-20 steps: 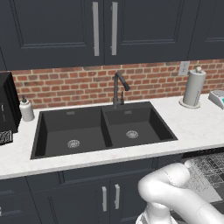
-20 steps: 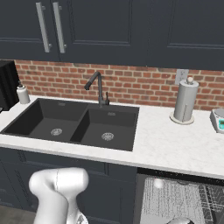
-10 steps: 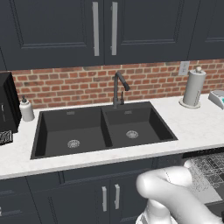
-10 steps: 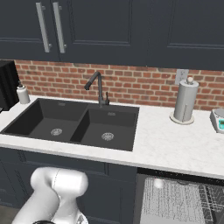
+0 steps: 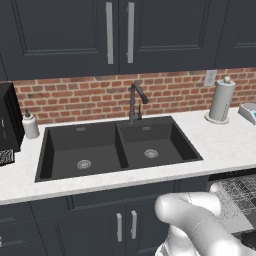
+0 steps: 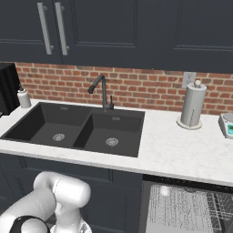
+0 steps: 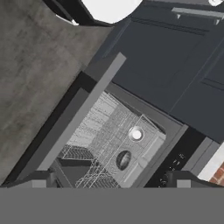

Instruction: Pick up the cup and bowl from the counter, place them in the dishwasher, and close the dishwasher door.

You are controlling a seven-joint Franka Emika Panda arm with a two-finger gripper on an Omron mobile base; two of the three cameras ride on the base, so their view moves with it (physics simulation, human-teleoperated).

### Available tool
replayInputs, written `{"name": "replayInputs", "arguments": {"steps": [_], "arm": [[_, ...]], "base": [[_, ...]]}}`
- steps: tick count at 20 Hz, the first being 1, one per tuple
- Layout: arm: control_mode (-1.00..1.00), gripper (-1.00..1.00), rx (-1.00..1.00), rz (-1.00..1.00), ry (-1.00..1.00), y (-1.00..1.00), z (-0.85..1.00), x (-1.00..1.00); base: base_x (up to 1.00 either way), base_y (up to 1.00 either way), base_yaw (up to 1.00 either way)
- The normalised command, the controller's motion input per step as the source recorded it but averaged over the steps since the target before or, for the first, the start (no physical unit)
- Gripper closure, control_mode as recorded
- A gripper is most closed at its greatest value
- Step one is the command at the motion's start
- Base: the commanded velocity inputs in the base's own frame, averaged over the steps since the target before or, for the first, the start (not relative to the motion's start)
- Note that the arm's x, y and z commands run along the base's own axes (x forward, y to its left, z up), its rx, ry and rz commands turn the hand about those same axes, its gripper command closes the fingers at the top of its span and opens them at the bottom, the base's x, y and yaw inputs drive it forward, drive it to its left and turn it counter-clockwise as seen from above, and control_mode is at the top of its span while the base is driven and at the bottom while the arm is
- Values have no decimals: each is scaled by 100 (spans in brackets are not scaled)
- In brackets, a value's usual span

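In the hand view I look down into the open dishwasher [image 7: 144, 111], where the pale grey wire rack [image 7: 98, 131] is pulled out. A small cup [image 7: 136, 134] with a white inside stands in the rack, and a dark bowl [image 7: 124, 159] lies just beside it. The dishwasher door [image 7: 65, 127] hangs open and flat at the rack's left. My gripper [image 7: 111, 181] hovers above the rack, open, its fingertips [image 7: 43, 179] wide apart with nothing between them. The rack [image 6: 186, 209] also shows under the counter [image 6: 182, 145], with the cup's white mouth [image 6: 165, 191] on it.
On the counter [image 5: 225, 140] around the black double sink [image 5: 117, 147] stand a paper-towel roll [image 5: 221, 100], a white soap bottle [image 5: 30, 125] and a black appliance [image 5: 9, 117]. A small scale [image 5: 248, 112] sits at the far right. Handled cabinet doors [image 5: 125, 225] lie below the sink.
My arm's elbow has turned slightly low in the base views. The counter things and the rack have not moved.
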Motion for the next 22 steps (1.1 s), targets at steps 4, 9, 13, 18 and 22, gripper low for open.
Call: {"name": "replayInputs", "arguments": {"steps": [4,9,13,18,22], "arm": [[-100,-100,24,-15,0,1,-1,17],[-100,-100,29,-11,0,0,-4,35],[-100,-100,26,-11,0,0,0,50],[-100,-100,23,-13,0,0,0,55],[-100,-100,21,-14,0,-1,-10,21]], "base": [[0,0,0],[0,0,0],[0,0,0],[0,0,0],[0,0,0]]}}
